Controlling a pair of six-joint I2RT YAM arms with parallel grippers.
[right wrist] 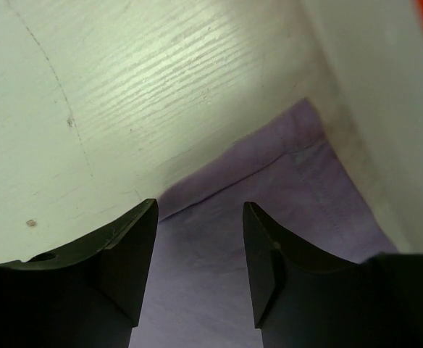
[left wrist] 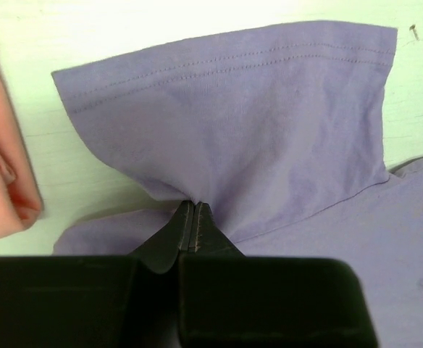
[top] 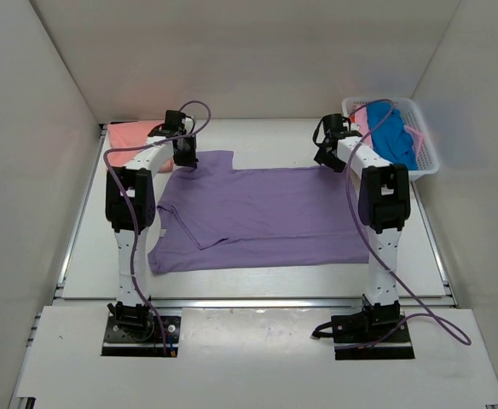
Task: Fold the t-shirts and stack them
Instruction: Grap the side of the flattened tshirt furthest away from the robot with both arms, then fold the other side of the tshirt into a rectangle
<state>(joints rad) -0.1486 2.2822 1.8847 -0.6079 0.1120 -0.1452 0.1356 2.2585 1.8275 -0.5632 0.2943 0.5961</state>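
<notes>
Lavender t-shirt (top: pixel 257 217): flat, long axis left-right, hem right.
Basket (top: pixel 428 162): upper right, holds blue t-shirt (top: pixel 394 141), pink t-shirt (top: pixel 361 113).
Left end effector (left wrist: pixel 195 209): pinching its sleeve (left wrist: pixel 233 123).
Right end effector (right wrist: pixel 199 217): wide, empty.

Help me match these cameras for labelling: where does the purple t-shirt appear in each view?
Top external: purple t-shirt spread flat mid-table, between the arms.
Left wrist: purple t-shirt fills centre and right, sleeve pinched in the left tool.
Right wrist: purple t-shirt corner at lower centre, below the open right tool.
Shared landmark: the white table beneath it.
</notes>
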